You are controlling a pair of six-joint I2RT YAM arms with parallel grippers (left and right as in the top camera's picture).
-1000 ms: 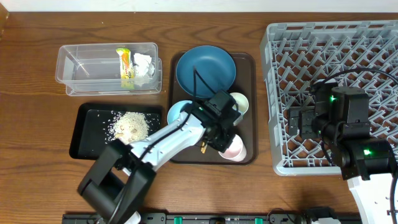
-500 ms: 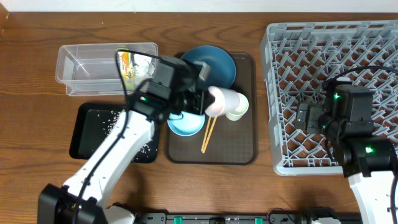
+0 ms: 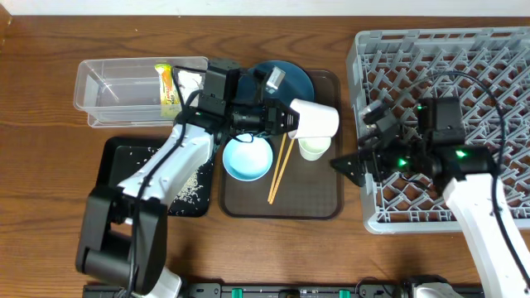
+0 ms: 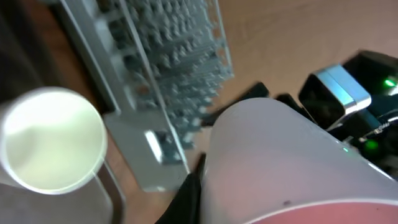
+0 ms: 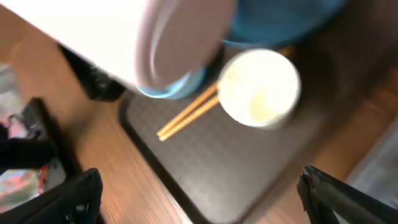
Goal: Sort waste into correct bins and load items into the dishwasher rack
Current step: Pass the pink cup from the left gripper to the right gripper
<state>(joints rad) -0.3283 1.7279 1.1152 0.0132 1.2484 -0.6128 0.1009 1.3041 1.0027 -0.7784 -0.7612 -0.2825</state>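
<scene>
overhead: left gripper (image 3: pixel 292 118) is clamped on the pink cup (image 3: pixel 320 121). i've got the cup on its side in the air over the brown tray (image 3: pixel 323 203), just above the pale green-white cup (image 3: pixel 315 148), which stands upright on that tray. can't tell from here exactly where on the pink cup the fingers bite. left wrist view has the pink cup's wall at lower right, blurry, with the green-white cup's mouth at lower left and the rack behind.

right gripper (image 3: pixel 356 139) has its fingers spread wide and holds nothing. it hangs at the left edge of the dishwasher rack (image 3: pixel 464 58), pointing toward the pink cup, near it but not touching. right wrist view shows both finger tips at the bottom corners, far apart, with the pink cup's round end at the top.

small light blue bowl (image 3: pixel 248 157) sits on the brown tray, the chopsticks (image 3: pixel 278 170) lying just beside it on its right. large dark blue bowl (image 3: pixel 286 76) is at the back of the tray, partly under the left arm.

clear tub (image 3: pixel 124 87) holds the yellow-green wrapper (image 3: pixel 168 89) and the white tissue (image 3: pixel 192 81). black tray (image 3: pixel 124 165) has rice scraps (image 3: pixel 196 176), part hidden by the arm. no dishes show in the rack.
</scene>
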